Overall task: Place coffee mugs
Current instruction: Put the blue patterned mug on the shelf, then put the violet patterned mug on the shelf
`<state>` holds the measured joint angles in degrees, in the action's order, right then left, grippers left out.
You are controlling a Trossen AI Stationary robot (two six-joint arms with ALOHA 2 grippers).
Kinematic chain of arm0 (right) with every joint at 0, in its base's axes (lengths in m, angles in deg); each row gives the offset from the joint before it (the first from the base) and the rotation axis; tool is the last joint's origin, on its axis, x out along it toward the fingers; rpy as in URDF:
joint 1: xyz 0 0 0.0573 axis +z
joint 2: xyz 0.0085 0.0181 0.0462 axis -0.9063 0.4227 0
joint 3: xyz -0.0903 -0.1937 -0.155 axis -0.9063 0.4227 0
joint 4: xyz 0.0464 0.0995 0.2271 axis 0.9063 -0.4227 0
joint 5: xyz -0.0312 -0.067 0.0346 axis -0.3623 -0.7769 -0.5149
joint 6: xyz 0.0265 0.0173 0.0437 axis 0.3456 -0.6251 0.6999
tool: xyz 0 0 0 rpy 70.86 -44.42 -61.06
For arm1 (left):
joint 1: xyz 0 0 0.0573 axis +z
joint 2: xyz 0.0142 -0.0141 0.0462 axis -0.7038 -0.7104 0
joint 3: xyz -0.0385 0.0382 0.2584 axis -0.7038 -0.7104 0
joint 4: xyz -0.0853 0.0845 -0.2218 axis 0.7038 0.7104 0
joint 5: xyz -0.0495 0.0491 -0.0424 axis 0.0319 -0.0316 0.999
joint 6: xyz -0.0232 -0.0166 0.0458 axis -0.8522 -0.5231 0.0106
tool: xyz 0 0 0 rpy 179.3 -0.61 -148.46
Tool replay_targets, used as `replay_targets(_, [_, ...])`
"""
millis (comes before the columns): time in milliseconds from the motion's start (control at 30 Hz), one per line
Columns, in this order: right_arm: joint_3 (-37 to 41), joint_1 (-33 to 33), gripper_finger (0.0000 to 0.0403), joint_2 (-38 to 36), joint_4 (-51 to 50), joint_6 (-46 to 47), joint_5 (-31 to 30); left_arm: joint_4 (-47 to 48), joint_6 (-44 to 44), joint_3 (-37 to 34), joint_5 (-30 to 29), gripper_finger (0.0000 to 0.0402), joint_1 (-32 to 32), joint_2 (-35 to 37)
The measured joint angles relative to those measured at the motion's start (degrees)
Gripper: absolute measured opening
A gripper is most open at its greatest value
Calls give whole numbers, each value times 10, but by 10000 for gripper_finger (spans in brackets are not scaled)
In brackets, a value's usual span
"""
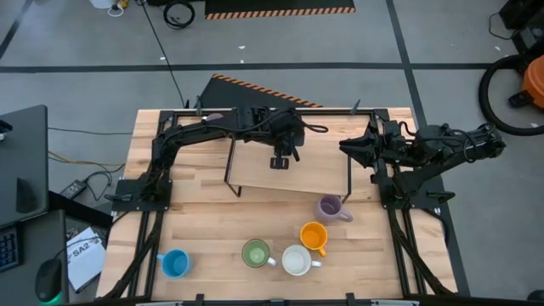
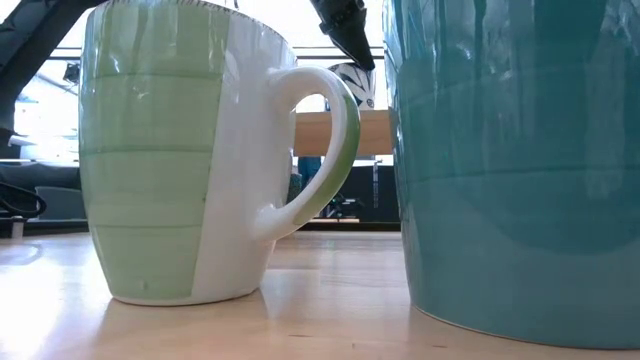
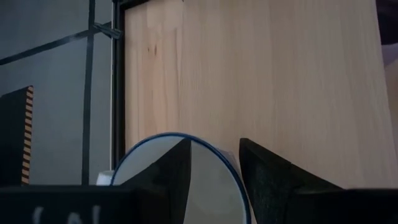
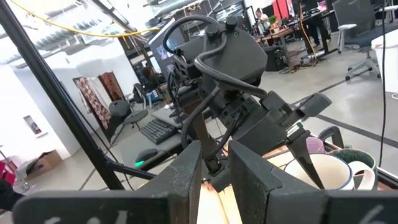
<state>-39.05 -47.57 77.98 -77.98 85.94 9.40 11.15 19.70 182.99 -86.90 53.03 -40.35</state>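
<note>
On the worktop [image 1: 204, 221] stands a raised wooden shelf [image 1: 255, 161] on thin black legs, and all places below are given from this shelf.

The left arm reaches from the shelf's left side over the top of it, so the left end effector [image 3: 214, 146] is above the shelf board, near its middle. Its two fingers [image 3: 177, 174] are clamped on the wall of a white mug with a blue rim [image 3: 214, 186]: one finger is inside the mug and the other is outside it. In the low view this mug [image 2: 352, 85] shows just above the edge of the shelf, with a dark finger coming into it from above. I cannot tell if its base already touches the board.

The right arm waits at the shelf's right end. The right end effector [image 4: 214, 152] points toward the shelf, its fingers a little apart with nothing between them.

Five more mugs stand on the worktop on the side of the shelf toward the low camera. The lavender mug [image 1: 330, 208] is just beside the shelf's right front leg. The orange mug [image 1: 314, 236] is a little farther from the shelf. The teal mug with a white inside [image 1: 296, 260] touches the orange mug or nearly does, and the green mug [image 1: 255, 253] is close beside the teal one. The blue mug [image 1: 174, 263] is well apart from the others, off the shelf's left front corner.
</note>
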Motion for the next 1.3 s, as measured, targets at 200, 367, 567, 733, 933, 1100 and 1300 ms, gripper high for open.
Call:
replay_targets(200, [0,0,86,0,0,0,0,-8,-2,0,0,141,3,15])
replay_targets(367, [0,0,86,0,0,2,0,-8,-3,0,-18,141,5,40])
replay_targets(567, [0,0,86,0,1,2,0,25,-37,1,-38,141,48,88])
replay_targets(733, [0,0,86,0,1,2,0,125,-107,1,44,141,105,100])
replay_targets(933, [0,0,86,0,1,4,0,221,-105,0,64,141,132,99])
replay_targets(1100, [0,0,86,0,1,3,0,244,-104,0,65,141,156,110])
replay_targets(1300, [0,0,86,0,1,-2,-16,261,-107,0,65,141,201,113])
